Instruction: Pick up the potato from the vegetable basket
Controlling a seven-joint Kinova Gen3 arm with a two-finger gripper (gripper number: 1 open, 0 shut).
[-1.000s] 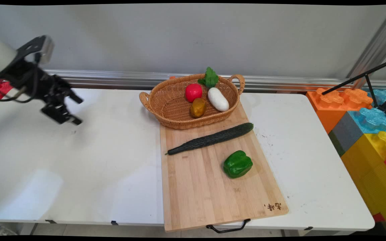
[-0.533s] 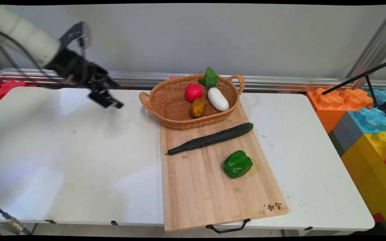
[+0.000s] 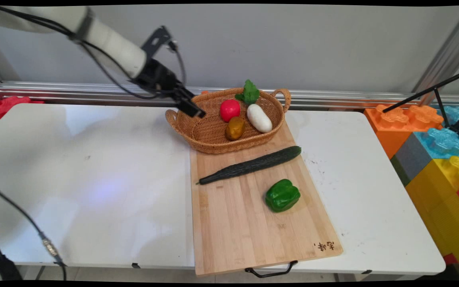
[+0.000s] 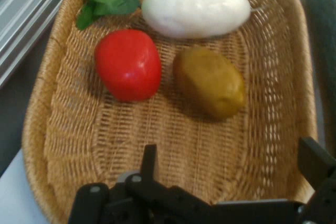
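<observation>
Gripper (image 3: 191,107): fingers spread wide, empty, hovering over wicker basket (image 3: 203,135) at its 9 o'clock end; tomato (image 4: 127,64), potato (image 4: 210,82) nearest.

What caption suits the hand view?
Open end effector over a wicker basket holding tomato, potato, white radish.

Wicker basket (image 3: 213,137): 1, holding 1 red tomato (image 3: 230,110), 1 brown potato (image 3: 235,128), 1 white radish (image 3: 259,118) with green leaves (image 3: 248,93). Bamboo cutting board (image 3: 249,223): 1, bearing 1 cucumber (image 3: 249,165), 1 green bell pepper (image 3: 282,195). White table (image 3: 94,179): 1.
</observation>
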